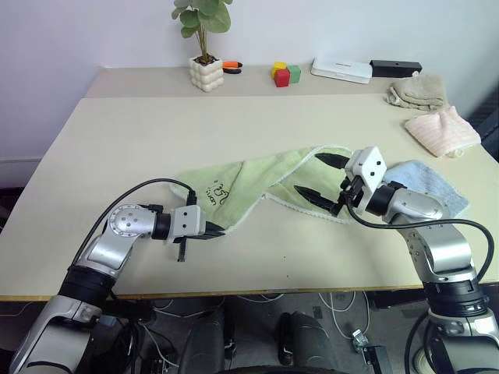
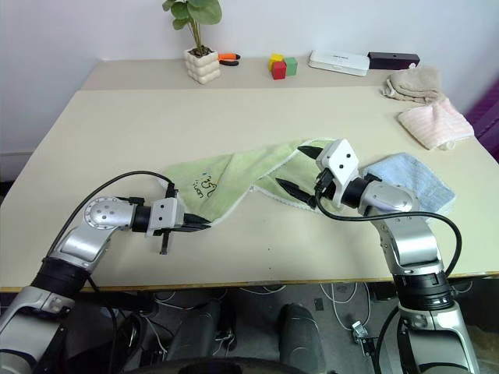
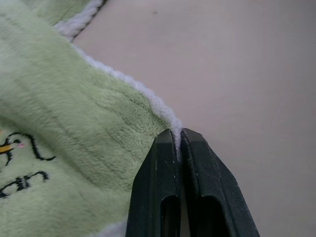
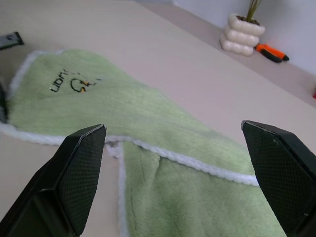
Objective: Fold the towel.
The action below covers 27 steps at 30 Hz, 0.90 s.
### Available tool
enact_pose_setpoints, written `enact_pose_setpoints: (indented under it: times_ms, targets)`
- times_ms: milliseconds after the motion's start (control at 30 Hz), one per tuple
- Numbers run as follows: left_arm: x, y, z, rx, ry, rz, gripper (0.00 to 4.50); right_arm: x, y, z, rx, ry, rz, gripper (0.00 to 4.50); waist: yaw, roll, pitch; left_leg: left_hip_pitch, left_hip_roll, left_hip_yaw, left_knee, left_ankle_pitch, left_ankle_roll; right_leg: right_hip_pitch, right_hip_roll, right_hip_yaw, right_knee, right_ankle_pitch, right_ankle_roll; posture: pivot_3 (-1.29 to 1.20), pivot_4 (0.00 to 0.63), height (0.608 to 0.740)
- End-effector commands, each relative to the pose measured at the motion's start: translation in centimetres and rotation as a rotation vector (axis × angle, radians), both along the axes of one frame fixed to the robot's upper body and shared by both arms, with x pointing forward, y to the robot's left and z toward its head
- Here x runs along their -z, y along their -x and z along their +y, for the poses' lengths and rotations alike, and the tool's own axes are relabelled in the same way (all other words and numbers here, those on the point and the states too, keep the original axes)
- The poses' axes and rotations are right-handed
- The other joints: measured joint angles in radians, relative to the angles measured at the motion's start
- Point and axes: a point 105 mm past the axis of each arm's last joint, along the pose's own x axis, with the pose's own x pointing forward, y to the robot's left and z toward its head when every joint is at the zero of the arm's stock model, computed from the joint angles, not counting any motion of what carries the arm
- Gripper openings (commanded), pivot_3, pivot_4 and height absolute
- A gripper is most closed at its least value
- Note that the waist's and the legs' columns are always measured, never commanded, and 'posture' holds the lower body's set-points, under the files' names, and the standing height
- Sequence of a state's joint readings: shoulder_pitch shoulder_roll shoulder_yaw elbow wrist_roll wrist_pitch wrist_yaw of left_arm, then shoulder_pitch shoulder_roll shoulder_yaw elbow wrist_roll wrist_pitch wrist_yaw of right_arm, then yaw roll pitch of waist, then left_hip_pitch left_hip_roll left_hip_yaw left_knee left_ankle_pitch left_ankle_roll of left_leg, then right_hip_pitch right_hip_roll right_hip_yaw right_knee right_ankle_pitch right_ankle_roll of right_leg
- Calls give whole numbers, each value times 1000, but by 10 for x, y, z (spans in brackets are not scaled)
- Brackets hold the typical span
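Near edge of the bench [image 1: 117, 265]: my left end effector [image 1: 217, 231] is pressed together on the towel [image 1: 257, 181], pinching the white stitched edging at its near-left corner, as the left wrist view shows [image 3: 170, 123]; the towel itself lies rumpled and twisted mid-bench, running from that corner away to the right. Just right of the towel's twist, my right end effector [image 1: 321, 178] is spread wide and hovers over the far-right portion of the towel, gripping nothing; beyond it a light blue cloth [image 1: 433, 187] lies touching or just beside the towel's right end. Farther from the towel: a pale pink cloth [image 1: 440, 131], a beige cloth [image 1: 417, 89], a potted plant [image 1: 204, 47], coloured blocks [image 1: 285, 75], a white box [image 1: 341, 70].

Risks, as I judge them: the left pinch takes only the thin edging, so a quick lift could let it slip out; the right end effector, closing where it hovers, would catch only air; the twist could carry into the fold.

Writing: a small dark embroidered mark [image 4: 74, 83] with a cartoon figure near the pinched corner; its letters are not legible with confidence.
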<state>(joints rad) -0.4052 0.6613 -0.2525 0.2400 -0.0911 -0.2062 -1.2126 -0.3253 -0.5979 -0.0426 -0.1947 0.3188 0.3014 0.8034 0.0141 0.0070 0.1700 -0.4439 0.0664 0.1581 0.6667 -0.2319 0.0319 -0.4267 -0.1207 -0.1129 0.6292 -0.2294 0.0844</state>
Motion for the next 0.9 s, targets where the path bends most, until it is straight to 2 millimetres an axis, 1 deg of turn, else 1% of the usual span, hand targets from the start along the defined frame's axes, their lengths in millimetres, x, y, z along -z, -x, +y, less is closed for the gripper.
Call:
enact_pose_setpoints:
  times_ms: [33,67,133,200,233,300,400,500,533,600,633,700,733,833,900]
  targets:
    - [16,-10,16,-114,-41,52,56,-13,3,-3,13,-4,-54,4500,-1,0,-1,0,0,0,0,0,0,0,0,0,0,0,0,0,150,740]
    - [6,-13,15,-122,11,49,56,-13,2,-6,29,-2,-57,4500,-2,0,-1,0,0,0,0,0,0,0,0,0,0,0,0,0,150,740]
    - [-22,-20,18,-165,148,48,56,-12,-6,-16,85,10,-69,4500,-4,0,0,0,0,0,0,0,0,0,0,0,0,0,0,0,150,740]
    - [-49,-27,28,-221,261,44,56,-14,-19,-28,175,24,-99,4500,-9,-1,0,-2,1,0,0,1,2,-1,0,0,0,0,0,0,150,740]
    - [-57,-29,32,-239,289,39,56,-15,-25,-32,210,31,-112,4500,-11,-1,1,-4,0,0,0,2,3,-1,1,0,1,0,0,0,150,740]
    - [-77,-35,44,-295,357,18,56,-14,-42,-42,309,46,-122,4500,-14,-1,1,-6,0,1,0,2,3,-2,1,0,1,1,1,0,150,740]
    - [-96,-41,54,-350,417,-20,56,-11,-63,-51,413,55,-113,4500,-24,-1,1,-6,-1,1,0,2,2,-2,1,0,1,2,4,0,150,740]
    - [-105,-39,54,-361,449,-47,56,-4,-82,-61,494,147,-121,4500,-29,-1,1,-6,-2,2,0,4,-1,-1,2,0,1,2,4,0,150,740]
    - [-106,-37,55,-368,460,-45,56,-3,-88,-65,515,150,-103,4500,-30,-1,1,-6,-2,2,-1,5,-2,-1,2,0,1,2,4,0,150,740]
    - [-105,-35,59,-396,460,-57,56,-2,-98,-70,539,190,-98,4500,-33,0,1,-6,-2,3,-1,5,-3,-2,2,1,1,2,5,0,150,740]
    - [-104,-33,61,-408,469,-48,56,0,-102,-73,552,243,-112,4500,-34,0,1,-6,-2,3,-1,6,-4,-2,2,1,1,2,5,0,150,740]
    - [-104,-30,62,-417,477,-43,56,2,-107,-77,563,308,-128,4500,-36,0,1,-6,-2,3,-2,6,-4,-2,2,1,1,2,5,0,150,740]
    - [-105,-27,62,-415,482,-49,56,2,-109,-79,566,321,-130,4500,-36,0,1,-6,-2,3,-2,6,-5,-2,2,1,1,2,5,0,150,740]
    - [-107,-13,71,-429,514,-60,56,-5,-121,-80,605,284,-121,4500,-39,0,2,-6,-1,3,-3,7,-5,-2,2,1,1,2,5,0,150,740]
    - [-107,-5,77,-443,532,-54,56,-2,-125,-77,594,297,-116,4500,-44,0,2,-6,-1,4,-3,7,-5,-3,2,1,1,2,5,0,150,740]
